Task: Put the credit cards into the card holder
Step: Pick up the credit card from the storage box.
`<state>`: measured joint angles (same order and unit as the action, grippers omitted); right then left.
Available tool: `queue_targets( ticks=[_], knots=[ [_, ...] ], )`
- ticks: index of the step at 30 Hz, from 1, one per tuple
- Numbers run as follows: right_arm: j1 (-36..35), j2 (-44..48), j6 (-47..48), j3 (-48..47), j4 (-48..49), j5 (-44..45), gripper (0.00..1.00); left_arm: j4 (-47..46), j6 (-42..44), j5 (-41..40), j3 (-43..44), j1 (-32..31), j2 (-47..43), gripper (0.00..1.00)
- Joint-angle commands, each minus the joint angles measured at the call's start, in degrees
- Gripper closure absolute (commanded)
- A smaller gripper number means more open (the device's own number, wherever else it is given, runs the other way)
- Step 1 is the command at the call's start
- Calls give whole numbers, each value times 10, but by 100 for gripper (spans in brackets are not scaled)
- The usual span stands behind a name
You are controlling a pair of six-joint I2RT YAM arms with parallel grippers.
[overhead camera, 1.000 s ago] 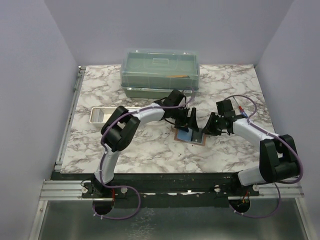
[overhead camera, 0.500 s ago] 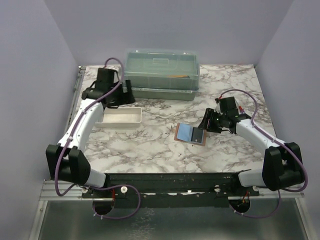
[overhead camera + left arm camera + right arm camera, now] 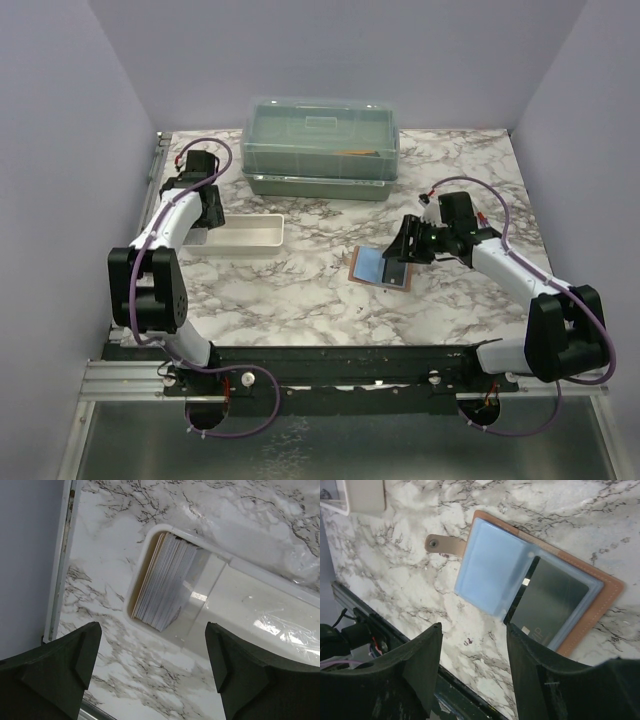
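The card holder (image 3: 372,266) lies open on the marble just left of my right gripper (image 3: 404,246). In the right wrist view its brown cover (image 3: 607,587) frames bluish pockets (image 3: 490,565), and a dark card (image 3: 555,600) sits in the right pocket. My right gripper (image 3: 475,630) hovers open near the holder's edge, holding nothing. A stack of credit cards (image 3: 165,582) stands on edge in the left end of a white tray (image 3: 260,575). My left gripper (image 3: 152,632) hangs wide open just above and short of that stack, empty; from the top camera the left gripper (image 3: 207,212) is at the tray's left end.
A translucent green lidded box (image 3: 320,145) stands at the back centre, behind the white tray (image 3: 255,240). The holder's snap tab (image 3: 440,544) points away from the pockets. The table's left rail (image 3: 60,555) runs close beside the tray, and purple walls enclose three sides.
My left arm swung from the card holder out to the tray's left end and opened wider. My right gripper opened and stayed beside the holder, where a dark card now lies uncovered.
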<state>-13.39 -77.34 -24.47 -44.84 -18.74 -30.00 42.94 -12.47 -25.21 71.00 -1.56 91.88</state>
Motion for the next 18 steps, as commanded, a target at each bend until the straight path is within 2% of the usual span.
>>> queue_targets(
  ticks=[1, 9, 16, 18],
  knots=[
    [1, 18, 2, 6, 28, -58, 42, 0, 25, -25, 41, 9, 50, 9],
    [1, 20, -1, 17, 41, -84, 42, 5, 31, -46, 41, 10, 95, 12],
    [1, 19, -1, 17, 43, -86, 42, 6, 34, -81, 39, 10, 107, 19],
    [1, 19, -1, 17, 43, -87, 42, 7, 35, -92, 43, 11, 111, 24]
  ],
)
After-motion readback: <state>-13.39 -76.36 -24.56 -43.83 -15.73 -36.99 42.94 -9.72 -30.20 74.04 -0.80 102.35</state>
